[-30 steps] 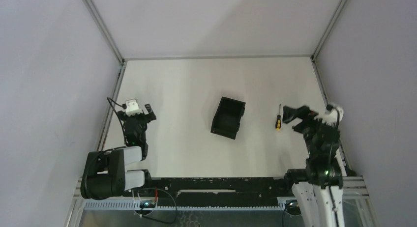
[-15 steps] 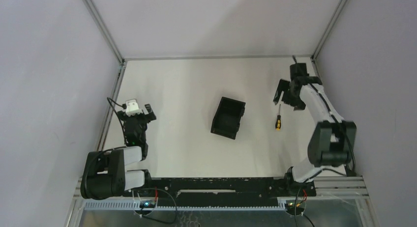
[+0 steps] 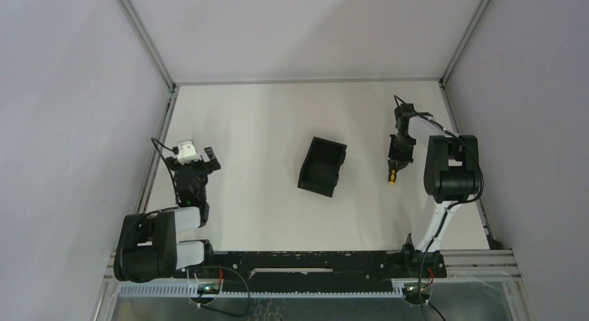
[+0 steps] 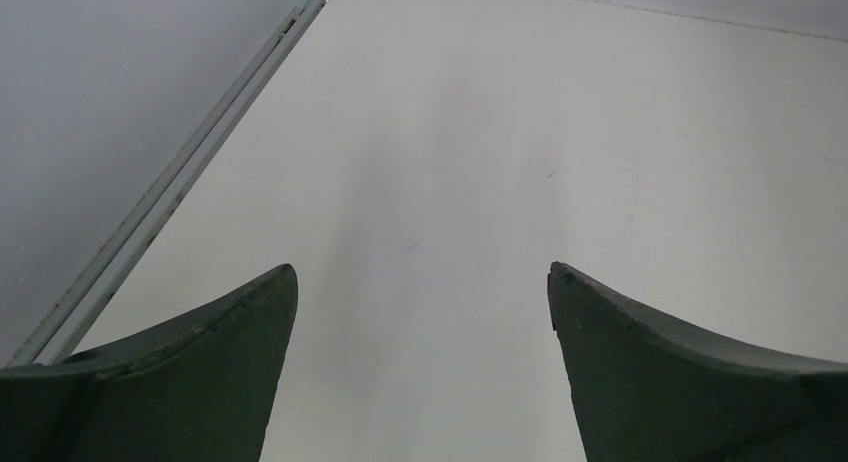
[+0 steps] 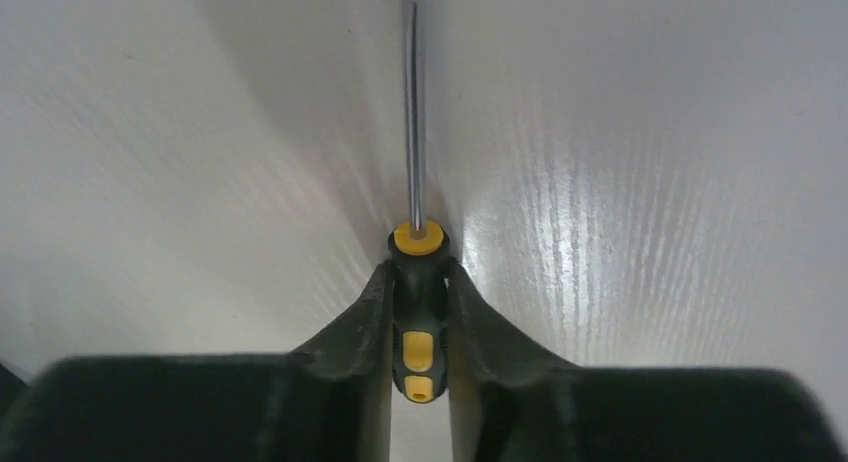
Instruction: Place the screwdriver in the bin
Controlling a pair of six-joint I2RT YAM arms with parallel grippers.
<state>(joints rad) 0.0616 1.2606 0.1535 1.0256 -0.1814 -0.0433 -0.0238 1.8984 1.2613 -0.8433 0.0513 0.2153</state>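
We've got the right pincer (image 5: 418, 274) clamped on the screwdriver (image 5: 417, 238), lying on the counter (image 3: 264, 126) right of centre. It's the grasp step, we judge. Next we need a lift, then left to the bin (image 3: 322, 167). Lower left, the left pincer (image 4: 420, 282) stands apart.

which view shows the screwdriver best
Right wrist: the screwdriver fills the centre, handle clamped in the right gripper. Top external shows only its tiny yellow end past the gripper; left wrist shows none of it.
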